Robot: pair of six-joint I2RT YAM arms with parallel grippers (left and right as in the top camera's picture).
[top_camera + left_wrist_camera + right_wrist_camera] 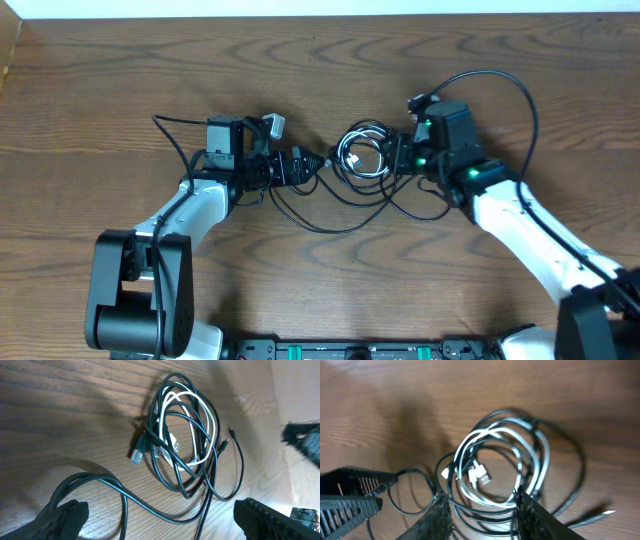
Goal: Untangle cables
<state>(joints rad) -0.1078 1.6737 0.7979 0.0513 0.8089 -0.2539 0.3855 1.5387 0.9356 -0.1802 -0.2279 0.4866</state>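
The cables (362, 155) lie as one tangled coil of black and white cords at the table's middle, with loose black strands trailing toward the front (330, 222). In the left wrist view the coil (185, 435) lies ahead of my left gripper (160, 520), which stands wide open with two black strands crossing the table between its fingers. My right gripper (482, 510) is open at the coil's (505, 455) near rim, with several strands running between its jaws. Overhead, the left gripper (305, 165) and right gripper (395, 155) flank the coil.
A thick black wire (520, 100) arcs from the right arm over the table's right half. The left arm's own wire (165, 125) runs behind its wrist. The table's far edge (320, 14) meets a white wall.
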